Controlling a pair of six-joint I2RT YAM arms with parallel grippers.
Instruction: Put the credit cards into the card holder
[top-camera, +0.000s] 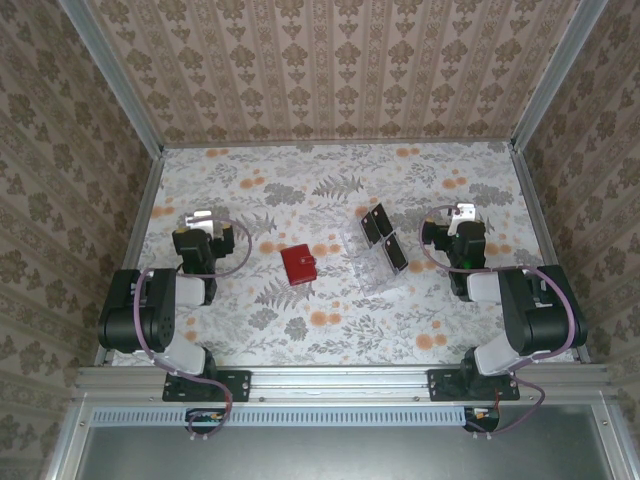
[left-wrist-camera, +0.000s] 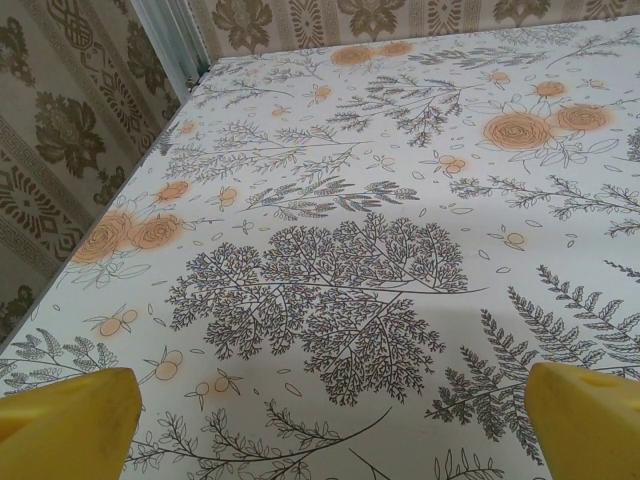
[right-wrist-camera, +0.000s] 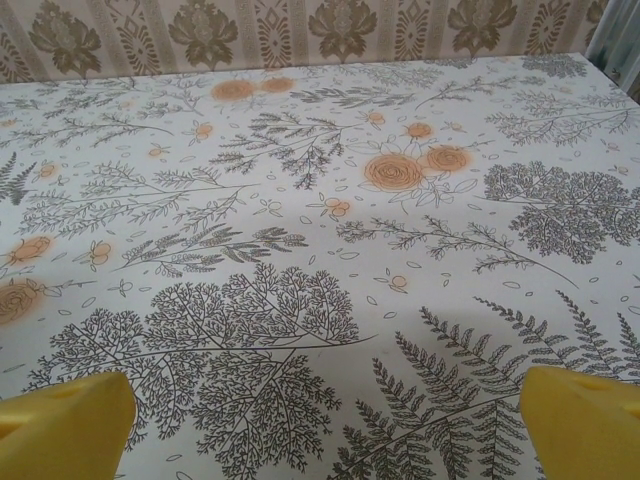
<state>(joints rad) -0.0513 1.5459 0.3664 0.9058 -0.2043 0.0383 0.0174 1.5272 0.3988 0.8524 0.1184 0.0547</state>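
Lying in a clear tray (top-camera: 368, 274), the black cards (top-camera: 394, 253) sit left of the spread right tool (top-camera: 460, 212); the spread left tool (top-camera: 198, 217) is nearer the red wallet (top-camera: 298, 264).

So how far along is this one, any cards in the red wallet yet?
Nothing looks done: the black credit cards lie in the clear tray, and the red card holder sits apart, apparently folded shut. Nothing in hand: left hand and right hand are open and empty. Every card is left to move.
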